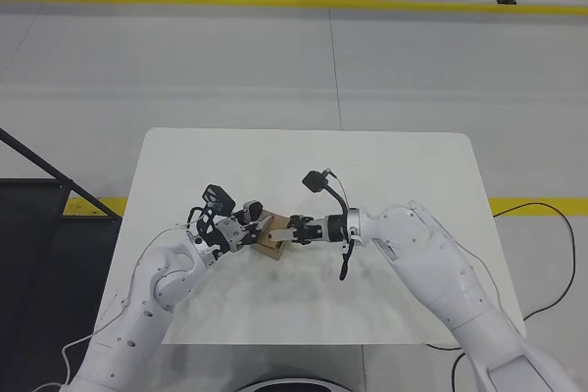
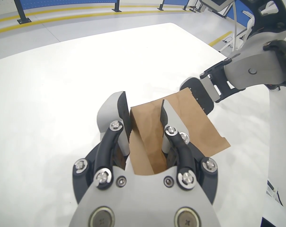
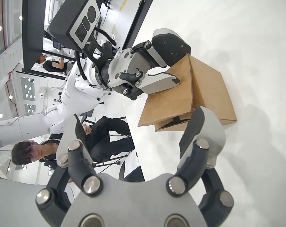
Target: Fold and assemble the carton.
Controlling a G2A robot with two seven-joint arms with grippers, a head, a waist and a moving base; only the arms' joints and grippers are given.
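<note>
We find the carton (image 3: 204, 88) brown, creased and partly folded, with one panel raised over a flatter body. It is held above the desk (image 1: 372, 176) between both tools. Its long axis runs out from the left tool (image 2: 144, 112), which clamps its near panel, toward the right tool (image 3: 138, 115), spread wide at its far end.

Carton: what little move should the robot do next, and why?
Probably the right gripper should ease forward and press the near flap of the carton inward. The left gripper is clamped on one panel, and the right one is open with a finger beside the open end.
</note>
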